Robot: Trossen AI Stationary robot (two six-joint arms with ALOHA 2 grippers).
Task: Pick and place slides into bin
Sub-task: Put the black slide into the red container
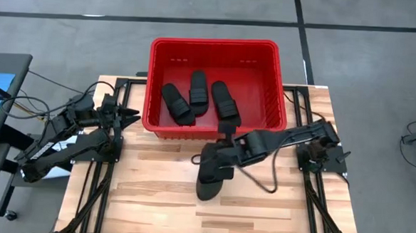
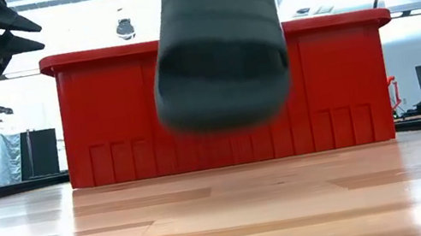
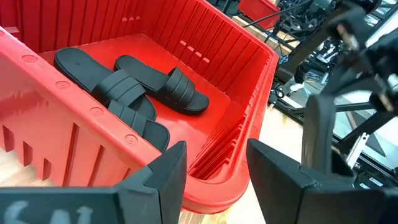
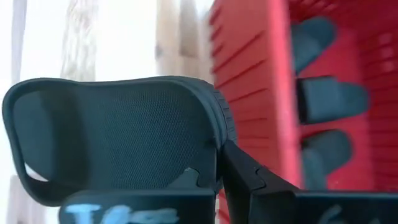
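Gripping a black slide (image 1: 212, 175) by its edge, the right gripper (image 1: 224, 147) holds it clear of the wooden table (image 1: 154, 192), just in front of the red bin (image 1: 214, 50). Three more slides (image 1: 198, 98) lie inside. Left gripper (image 1: 131, 116) hangs w/ fingers apart beside the bin's left wall.

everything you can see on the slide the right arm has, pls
The fourth black slip-on sandal with a wide ribbed strap looks like matte rubbery foam, with an elongated oval sole that appears finely textured in the right wrist view. It hangs clear of the light wooden slatted table, just in front of the large red slotted plastic bin and outside it. The right tool is shut on its bin-side end; nothing else touches it. In the low view it hangs in front of the bin's wall.
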